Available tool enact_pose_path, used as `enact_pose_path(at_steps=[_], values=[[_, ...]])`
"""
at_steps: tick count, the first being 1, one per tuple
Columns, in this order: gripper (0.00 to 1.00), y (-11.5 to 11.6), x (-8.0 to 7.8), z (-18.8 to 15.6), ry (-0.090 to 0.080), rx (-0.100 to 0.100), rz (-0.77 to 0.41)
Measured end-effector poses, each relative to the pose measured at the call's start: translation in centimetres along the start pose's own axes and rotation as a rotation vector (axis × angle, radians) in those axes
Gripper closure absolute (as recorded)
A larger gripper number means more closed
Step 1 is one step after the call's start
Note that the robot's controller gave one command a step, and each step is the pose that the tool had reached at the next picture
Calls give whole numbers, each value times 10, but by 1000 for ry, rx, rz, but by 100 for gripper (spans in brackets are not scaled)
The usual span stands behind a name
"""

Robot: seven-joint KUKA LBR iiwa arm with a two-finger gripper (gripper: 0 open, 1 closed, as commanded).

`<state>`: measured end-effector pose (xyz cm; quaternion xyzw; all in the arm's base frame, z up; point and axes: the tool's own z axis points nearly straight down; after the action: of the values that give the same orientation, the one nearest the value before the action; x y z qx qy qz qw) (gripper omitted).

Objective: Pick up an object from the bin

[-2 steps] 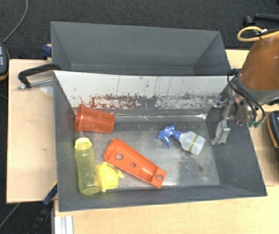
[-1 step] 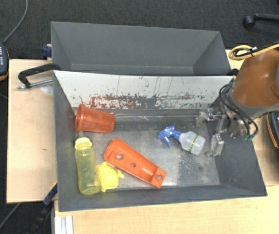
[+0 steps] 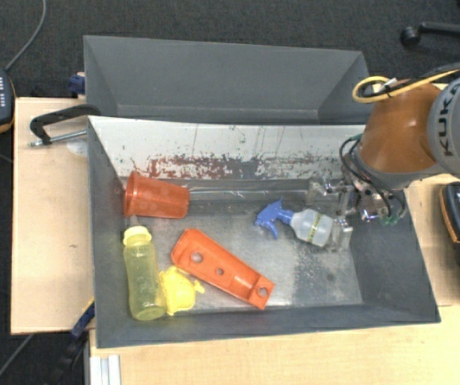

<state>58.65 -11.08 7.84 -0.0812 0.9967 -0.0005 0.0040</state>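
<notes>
A small clear spray bottle with a blue trigger head lies on its side in the right half of the bin, head pointing left. My gripper hangs low at the bottle's right end, just off the bin's right wall. It is open, with one finger behind the bottle and the other finger by the bottle's base. The bottle rests on the bin floor and I cannot tell whether the fingers touch it.
An orange cup lies tipped over at the back left. A yellow bottle and a yellow cap-like piece sit at the front left, beside a flat orange bar with holes. The arm's orange cover stands over the right rim.
</notes>
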Motion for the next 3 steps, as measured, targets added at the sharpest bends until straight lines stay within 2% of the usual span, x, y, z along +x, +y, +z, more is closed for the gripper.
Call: enact_pose_path(at_steps=[1,3], values=[[100,32,21,7,0,-2,-238],[100,33,21,7,0,-1,-239]])
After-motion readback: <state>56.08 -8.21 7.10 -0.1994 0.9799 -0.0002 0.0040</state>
